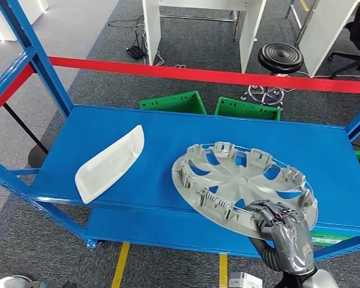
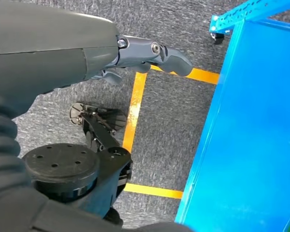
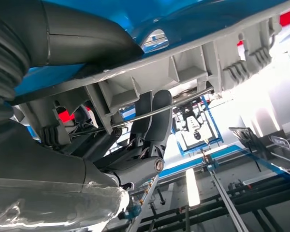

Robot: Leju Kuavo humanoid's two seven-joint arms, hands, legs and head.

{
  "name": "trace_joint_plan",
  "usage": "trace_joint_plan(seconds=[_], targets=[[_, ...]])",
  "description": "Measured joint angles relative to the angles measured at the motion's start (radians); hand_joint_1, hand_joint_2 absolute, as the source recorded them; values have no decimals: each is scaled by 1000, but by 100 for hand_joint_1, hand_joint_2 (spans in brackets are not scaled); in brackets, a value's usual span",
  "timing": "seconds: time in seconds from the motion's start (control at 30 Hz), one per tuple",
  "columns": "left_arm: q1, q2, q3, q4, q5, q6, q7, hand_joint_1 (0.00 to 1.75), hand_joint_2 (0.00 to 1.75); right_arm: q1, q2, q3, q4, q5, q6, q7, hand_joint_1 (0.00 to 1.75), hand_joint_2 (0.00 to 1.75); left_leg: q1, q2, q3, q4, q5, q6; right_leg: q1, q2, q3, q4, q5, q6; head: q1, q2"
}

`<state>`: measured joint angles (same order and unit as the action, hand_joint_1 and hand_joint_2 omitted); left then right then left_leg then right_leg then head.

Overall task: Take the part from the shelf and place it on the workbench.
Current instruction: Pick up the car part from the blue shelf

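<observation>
Your right hand (image 1: 284,231) grips the near right rim of the wheel cover (image 1: 242,183), fingers over the ribbed inner face and thumb beneath, as the right wrist view confirms with fingers (image 3: 156,121) curled round the rim wire; the cover sits on the right part of the blue shelf (image 1: 169,138), inner side up, its near edge overhanging the shelf front and seemingly lifted a little, though you cannot be sure how much of it rests on the deck.

Watch the grip: you hold a broad disc by one edge only, so it may swing or slip as it comes clear; its far rim could drag on the shelf, or catch the red rail (image 1: 205,75) if you raise it steeply.

The cover is round, with no true long axis; its face looks up and slightly away.

Your left hand (image 2: 151,55) hangs over the floor, fingers loosely apart, holding nothing; the white trim piece (image 1: 110,163) lies to the left, well apart.
</observation>
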<state>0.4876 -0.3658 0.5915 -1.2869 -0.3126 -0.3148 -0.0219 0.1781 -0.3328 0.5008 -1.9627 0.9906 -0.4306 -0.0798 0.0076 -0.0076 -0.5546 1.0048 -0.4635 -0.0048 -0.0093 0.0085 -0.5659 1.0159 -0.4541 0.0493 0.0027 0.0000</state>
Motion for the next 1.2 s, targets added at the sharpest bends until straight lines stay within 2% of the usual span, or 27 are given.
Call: trace_joint_plan(seconds=[0.13,0.27,0.43,0.63,0.73,0.83,0.87,0.9,0.97,1.0,1.03,1.07,1.1,1.13,1.2], targets=[[10,0,-14,-19,-13,4,-13,0,175,11,20,-22,-16,-202,-59,-141,175,175,0,0,0,0,0,0,0,0,0,0,0,0,0,0],[20,0,-35,-36,-3,10,-20,0,175,23,48,-54,-35,-366,-68,-254,175,175,0,0,0,0,0,0,0,0,-1,0,0,0,0,0],[25,0,-53,-46,23,16,-24,0,175,43,68,-90,-43,-444,-50,-305,175,175,-2,0,-1,0,-1,1,-1,0,0,0,0,1,0,0],[31,0,-62,-47,48,12,4,0,175,57,83,-118,-43,-661,69,-374,175,175,-8,0,-1,1,-2,4,-8,0,-1,-1,2,5,0,0],[31,1,-63,-46,25,-2,2,0,175,63,94,-129,-43,-739,123,-397,175,175,-14,0,-1,2,-3,11,-14,0,0,-3,3,12,0,0],[29,2,-63,-46,-1,-15,-5,0,175,71,104,-144,-43,-786,154,-413,175,175,-14,4,1,-7,9,23,-17,6,-1,-6,7,24,-1,0],[28,1,-63,-46,-7,-19,-7,0,175,74,105,-149,-43,-794,161,-416,175,175,-11,7,2,-15,16,28,-15,8,-7,7,-5,26,1,0],[26,1,-62,-46,-15,-23,-9,0,175,76,107,-153,-43,-800,166,-419,175,175,-9,11,3,-23,22,32,-13,9,-21,39,-30,27,3,0],[23,1,-61,-46,-23,-22,-9,0,175,80,112,-163,-41,-812,175,-424,175,175,-8,20,2,-29,28,35,-10,6,-64,158,-105,27,5,0],[23,1,-63,-46,-24,-15,-6,0,175,83,115,-167,-39,-817,179,-426,175,175,-9,25,0,-29,28,36,-10,4,-85,220,-133,26,5,0],[23,1,-66,-46,-22,-5,0,0,175,87,117,-171,-38,-822,183,-427,175,175,-9,31,-1,-29,29,35,-10,2,-96,258,-145,26,5,0],[23,1,-71,-46,-20,4,6,0,175,91,119,-174,-37,-826,186,-428,175,175,-9,37,-2,-28,29,34,-10,-1,-90,258,-136,25,5,0],[23,0,-77,-46,-18,9,11,0,175,94,119,-177,-36,-828,189,-429,175,175,-9,43,-2,-28,30,32,-11,-6,-63,217,-109,25,5,0],[24,0,-82,-46,-16,12,14,0,175,96,120,-179,-36,-829,191,-430,175,175,-8,50,-2,-26,30,29,-11,-19,-24,149,-78,25,5,0],[24,0,-89,-46,-13,15,17,0,175,97,122,-184,-36,-831,193,-431,175,175,-11,62,-3,-22,32,19,-6,-52,45,29,-41,20,4,0]])
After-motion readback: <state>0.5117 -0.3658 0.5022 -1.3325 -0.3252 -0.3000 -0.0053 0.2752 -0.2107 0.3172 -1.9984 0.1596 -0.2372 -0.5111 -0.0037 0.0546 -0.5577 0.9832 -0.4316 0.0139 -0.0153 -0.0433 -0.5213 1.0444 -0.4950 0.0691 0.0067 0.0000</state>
